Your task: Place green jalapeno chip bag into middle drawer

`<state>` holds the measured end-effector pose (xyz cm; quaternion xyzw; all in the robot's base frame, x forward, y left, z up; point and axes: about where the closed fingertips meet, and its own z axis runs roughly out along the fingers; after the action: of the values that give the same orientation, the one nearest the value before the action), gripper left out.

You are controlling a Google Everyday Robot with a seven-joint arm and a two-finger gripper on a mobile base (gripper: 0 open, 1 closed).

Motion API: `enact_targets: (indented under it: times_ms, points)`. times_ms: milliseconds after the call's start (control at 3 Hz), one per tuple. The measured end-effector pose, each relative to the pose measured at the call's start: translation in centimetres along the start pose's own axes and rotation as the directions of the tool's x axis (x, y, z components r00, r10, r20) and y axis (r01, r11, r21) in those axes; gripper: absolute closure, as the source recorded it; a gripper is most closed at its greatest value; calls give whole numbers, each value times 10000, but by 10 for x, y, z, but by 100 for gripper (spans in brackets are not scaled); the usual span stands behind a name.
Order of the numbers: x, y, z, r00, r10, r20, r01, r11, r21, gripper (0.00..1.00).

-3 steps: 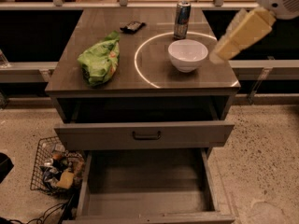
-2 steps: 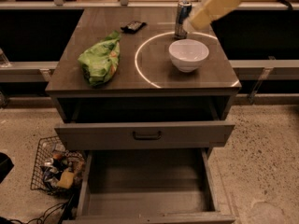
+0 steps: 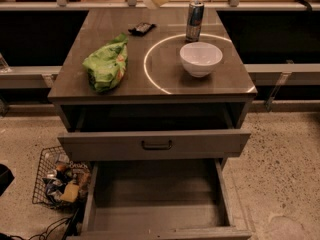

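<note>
You're on the reach: the claw (image 3: 149, 2) hovers over the desk's (image 3: 165, 31) far edge, and I cannot tell its grip. Next, bring it nearer and down onto the bag (image 3: 106, 64); the middle drawer (image 3: 155, 204) stands open.

Chip bag (image 3: 106, 66) bright green, orange-white print; bowl (image 3: 201, 58) white; gripper (image 3: 151, 1) cream, top edge.

Nothing readable on chip bag (image 3: 106, 64) or can (image 3: 194, 20); jaws at top edge.

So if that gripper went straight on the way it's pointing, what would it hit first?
Probably nothing on the table: the gripper, at the top edge, points left, above and behind the small dark packet, though depth is unclear.
</note>
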<state>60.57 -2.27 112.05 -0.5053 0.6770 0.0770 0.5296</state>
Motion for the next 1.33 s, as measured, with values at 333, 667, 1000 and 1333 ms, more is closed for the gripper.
enact_targets:
  times_ms: [333,667,1000,1333]
  points:
    - [0,0,-1,10000,-11,8,11,10000,6,0]
    - [-3,2,14,9997,18,-247,-17,10000,32,0]
    - [-2,9,64,9938,119,-1102,-135,9998,-138,0]
    - [3,19,121,9746,194,-2230,-304,9985,-459,0]
